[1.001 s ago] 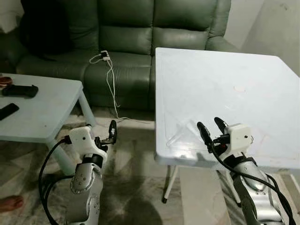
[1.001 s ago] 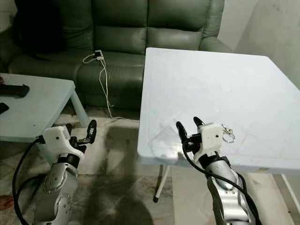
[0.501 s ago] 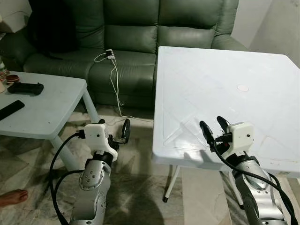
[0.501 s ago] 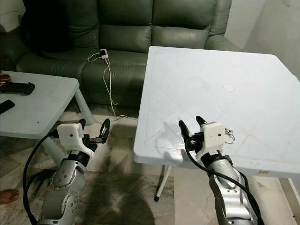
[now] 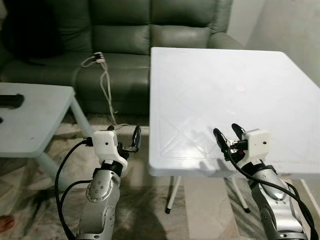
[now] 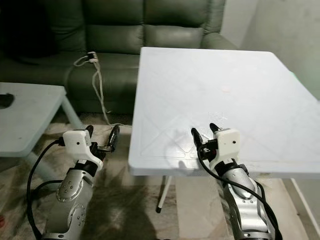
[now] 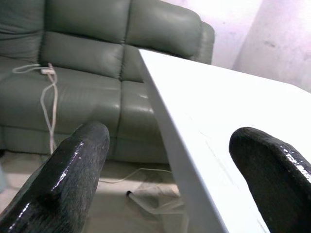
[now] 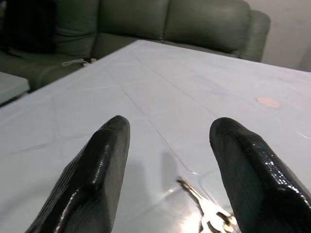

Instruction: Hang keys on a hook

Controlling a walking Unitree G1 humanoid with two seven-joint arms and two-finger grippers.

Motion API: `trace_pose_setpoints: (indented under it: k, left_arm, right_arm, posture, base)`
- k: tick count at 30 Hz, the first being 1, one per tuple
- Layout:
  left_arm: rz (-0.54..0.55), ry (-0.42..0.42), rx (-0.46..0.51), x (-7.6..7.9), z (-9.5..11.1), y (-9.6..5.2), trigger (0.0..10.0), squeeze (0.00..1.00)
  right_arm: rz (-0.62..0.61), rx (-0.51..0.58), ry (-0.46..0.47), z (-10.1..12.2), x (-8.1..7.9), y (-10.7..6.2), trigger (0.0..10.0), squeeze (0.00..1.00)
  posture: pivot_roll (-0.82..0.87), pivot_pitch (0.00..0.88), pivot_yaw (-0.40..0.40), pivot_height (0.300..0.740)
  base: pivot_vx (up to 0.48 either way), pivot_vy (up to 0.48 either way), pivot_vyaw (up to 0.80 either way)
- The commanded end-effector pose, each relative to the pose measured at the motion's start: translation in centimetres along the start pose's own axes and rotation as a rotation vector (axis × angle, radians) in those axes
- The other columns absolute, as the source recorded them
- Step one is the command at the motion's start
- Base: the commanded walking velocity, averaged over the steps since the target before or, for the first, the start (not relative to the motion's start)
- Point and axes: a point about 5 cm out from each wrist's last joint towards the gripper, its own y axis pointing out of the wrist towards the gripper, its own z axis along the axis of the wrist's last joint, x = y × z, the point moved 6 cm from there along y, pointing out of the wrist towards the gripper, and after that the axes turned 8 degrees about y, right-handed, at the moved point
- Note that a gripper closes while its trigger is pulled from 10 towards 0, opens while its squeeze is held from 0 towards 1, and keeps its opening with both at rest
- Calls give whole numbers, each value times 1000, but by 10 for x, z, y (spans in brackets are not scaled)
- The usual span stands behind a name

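The keys (image 8: 210,212) are lying flat on the white table (image 5: 210,85), just below and between the spread fingers of the right gripper (image 8: 167,170), nearer the right-hand finger; the bunch is running off the picture's edge, so only a shank and part of a ring are showing. In the head views the gripper's white body is covering that spot. The right gripper (image 5: 228,137) is hovering over the table's near edge, jaws released wide, gripping nothing, touching nothing. The left gripper (image 5: 131,140) is hanging off the table's left side, above the floor, its fingers (image 7: 73,170) likewise parted and empty, framing the table's edge and the green sofa (image 7: 82,58) beyond, where a white cable (image 5: 102,75) is trailing down.
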Motion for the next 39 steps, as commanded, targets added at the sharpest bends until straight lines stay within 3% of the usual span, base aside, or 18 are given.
trace_pose_setpoints:
  k: [1, 7, 11, 15, 20, 34, 39]
  left_arm:
    - [-12, 1, 14, 3, 4, 1, 10000, 0]
    - [-17, 7, 13, 4, 5, 1, 10000, 0]
    - [-77, 72, 25, 16, 9, 1, 10000, 0]
    - [-124, 90, 39, 26, 12, 0, 10000, 0]
    - [-245, 143, 56, 52, 16, -2, 10000, 0]
    - [-372, 157, 66, 83, 19, -6, 10000, 0]
    - [-378, 152, 67, 86, 20, -6, 10000, 0]
  right_arm:
    - [-12, -3, 1, 2, 5, 0, 10000, 0]
    - [-14, -2, -3, 3, 5, 1, 10000, 0]
    - [-18, 1, 0, 3, 6, 1, 10000, 0]
    - [-16, 4, 4, 4, 6, 1, 10000, 0]
    - [-13, 4, 3, 3, 6, 4, 10000, 0]
    - [-19, 3, -13, 7, 13, 17, 10000, 0]
    - [-44, -1, -16, 6, 18, 22, 10000, 0]
  posture:
    - [6, 44, -79, 721]
    - [6, 47, -81, 721]
    - [8, 51, -83, 721]
    - [9, 53, -84, 721]
    - [13, 55, -83, 721]
    - [9, 60, -81, 721]
    - [10, 57, -84, 721]
  base:
    - [0, 0, -769]
    - [0, 0, -764]
    - [0, 0, -702]
    - [0, 0, 0]
    - [0, 0, 0]
    - [0, 0, 0]
    - [0, 0, 0]
